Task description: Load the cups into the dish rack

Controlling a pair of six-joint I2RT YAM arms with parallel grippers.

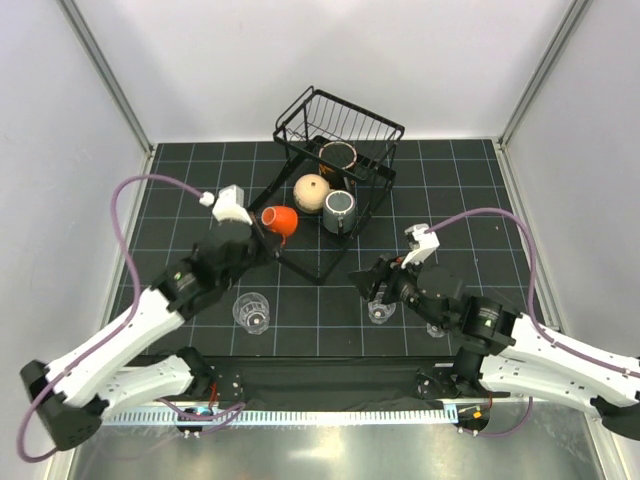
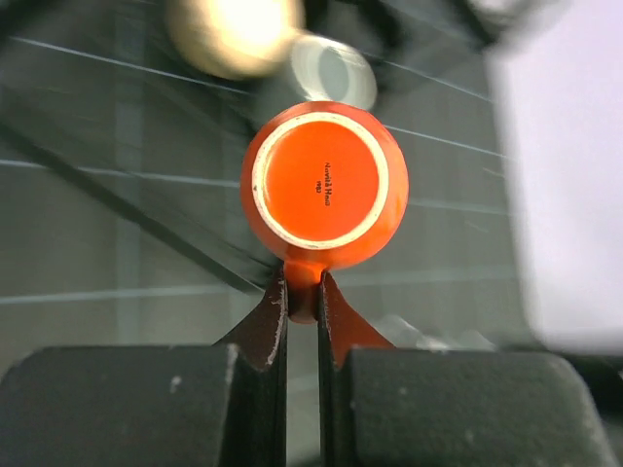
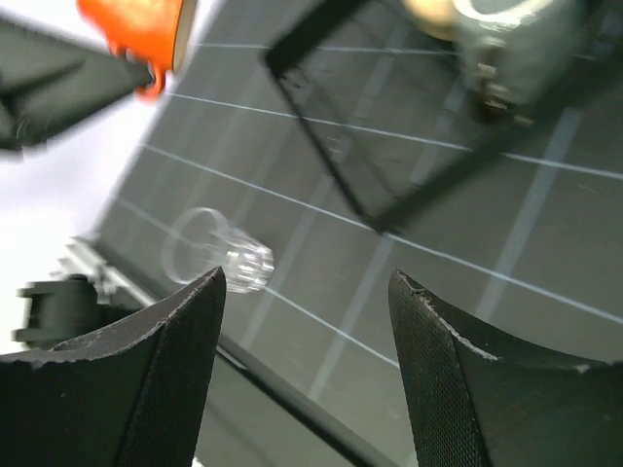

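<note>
My left gripper is shut on the handle of the small red-orange cup and holds it bottom-up at the left edge of the black dish rack. In the left wrist view the cup's base faces me and the gripper pinches the handle. The beige mug, grey mug and brown-rimmed cup sit in the rack. My right gripper is open and empty beside a clear tumbler. Two more tumblers stand on the mat, one on the left and one on the right.
The rack's raised wire basket is at the back. The rack's lower frame corner lies ahead of my right gripper. White walls enclose the black gridded mat on three sides.
</note>
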